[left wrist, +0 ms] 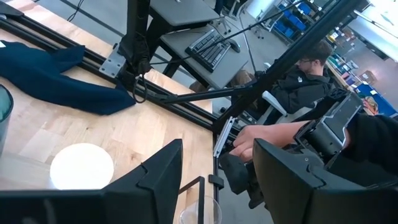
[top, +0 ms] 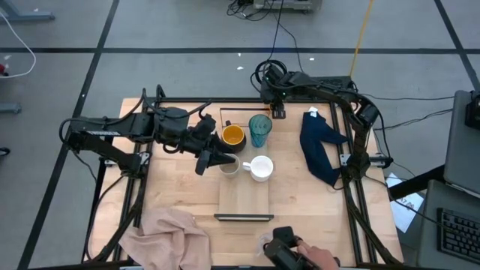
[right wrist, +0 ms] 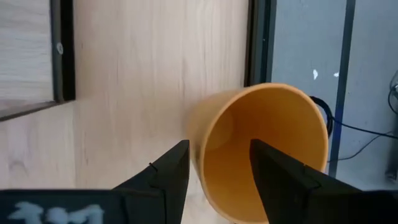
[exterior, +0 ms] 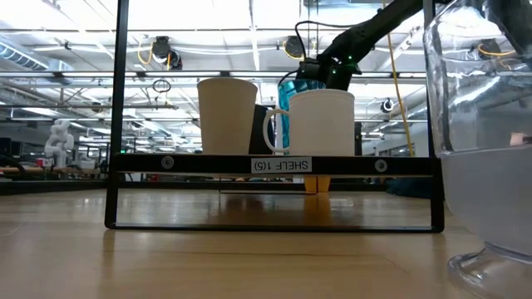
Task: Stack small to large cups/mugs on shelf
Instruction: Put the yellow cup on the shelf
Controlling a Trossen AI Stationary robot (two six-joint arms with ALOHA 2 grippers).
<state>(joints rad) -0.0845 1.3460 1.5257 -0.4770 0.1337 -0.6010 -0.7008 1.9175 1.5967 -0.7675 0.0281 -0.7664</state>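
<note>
The shelf (top: 244, 196), a pale board, lies mid-table. On it stand the dark mug with orange inside (top: 233, 135), the teal tumbler (top: 260, 129), the beige cup (top: 229, 166) and the white mug (top: 261, 168). My right gripper (right wrist: 219, 146) is part open at the small orange cup (right wrist: 273, 124) over the bare tabletop by the far edge. In the high view the gripper (top: 277, 111) hides that cup. My left gripper (left wrist: 217, 146) hangs open and empty high above the beige cup (exterior: 226, 116). The clear glass (exterior: 486, 124) stands on the tabletop near the near edge. My right gripper straddles the orange cup's side wall at the rim (right wrist: 202, 152), one finger inside the mouth and one outside. The fingers slant down from above. The cup is upright with its mouth up. Whether its base is clear of the table I cannot tell.
A dark blue cloth (top: 319, 150) lies at the right. A pinkish cloth (top: 169, 234) lies at the near left corner. A person's hand (top: 315, 259) holds a dark device at the near edge. Black frame rails (top: 352, 180) run along the table's sides.
</note>
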